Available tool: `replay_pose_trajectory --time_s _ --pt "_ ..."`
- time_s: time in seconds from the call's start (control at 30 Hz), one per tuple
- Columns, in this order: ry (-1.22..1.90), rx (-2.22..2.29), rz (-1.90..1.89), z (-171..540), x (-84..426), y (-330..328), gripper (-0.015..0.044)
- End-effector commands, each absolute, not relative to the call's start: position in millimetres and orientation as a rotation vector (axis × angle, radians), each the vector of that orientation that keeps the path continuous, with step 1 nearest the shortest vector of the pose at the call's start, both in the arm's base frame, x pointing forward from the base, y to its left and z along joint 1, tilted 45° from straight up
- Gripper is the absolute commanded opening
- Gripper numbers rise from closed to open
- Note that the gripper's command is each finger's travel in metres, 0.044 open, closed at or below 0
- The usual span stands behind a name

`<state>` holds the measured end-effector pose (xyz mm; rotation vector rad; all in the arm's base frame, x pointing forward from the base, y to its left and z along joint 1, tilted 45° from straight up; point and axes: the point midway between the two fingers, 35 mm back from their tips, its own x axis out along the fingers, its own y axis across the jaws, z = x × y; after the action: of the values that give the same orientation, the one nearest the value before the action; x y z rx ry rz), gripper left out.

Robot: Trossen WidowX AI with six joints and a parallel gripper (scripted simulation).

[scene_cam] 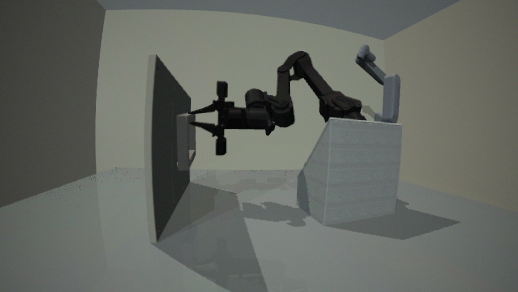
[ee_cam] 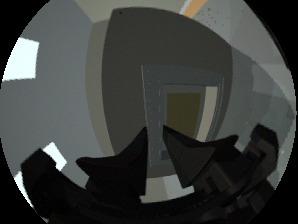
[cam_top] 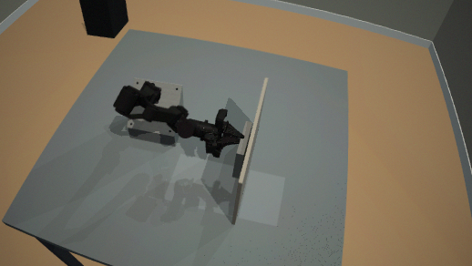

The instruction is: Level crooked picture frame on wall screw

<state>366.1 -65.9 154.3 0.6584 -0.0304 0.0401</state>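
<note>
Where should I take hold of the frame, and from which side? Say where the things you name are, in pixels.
By a bar of its border, from the front. The frame [cam_top: 241, 150] [scene_cam: 183, 145] [ee_cam: 154, 115] hangs against the panel [cam_top: 259, 109] [scene_cam: 167, 190] [ee_cam: 165, 40], so its back is blocked, while each bar is a narrow strip the fingers could likely straddle. The gripper [cam_top: 242, 138] [scene_cam: 190, 118] [ee_cam: 153, 128] already has one between its fingers.
</note>
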Motion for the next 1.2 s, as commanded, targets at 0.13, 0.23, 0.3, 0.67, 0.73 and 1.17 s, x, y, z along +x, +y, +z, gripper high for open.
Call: replay_pose_trajectory --time_s 0.13,0.23,0.3,0.67,0.73,1.17 --pt "-0.034 0.653 0.055 159.7 366.1 -65.7 0.0000" --pt "-0.034 0.653 0.055 160.0 366.1 -65.7 0.0000" --pt "-0.034 0.653 0.055 159.9 366.1 -65.8 0.0000" --pt "-0.034 0.653 0.055 159.5 366.2 -67.0 0.0000" --pt "-0.034 0.653 0.055 159.2 366.2 -67.4 0.0000" --pt "-0.034 0.653 0.055 156.4 366.5 -70.7 0.0000"
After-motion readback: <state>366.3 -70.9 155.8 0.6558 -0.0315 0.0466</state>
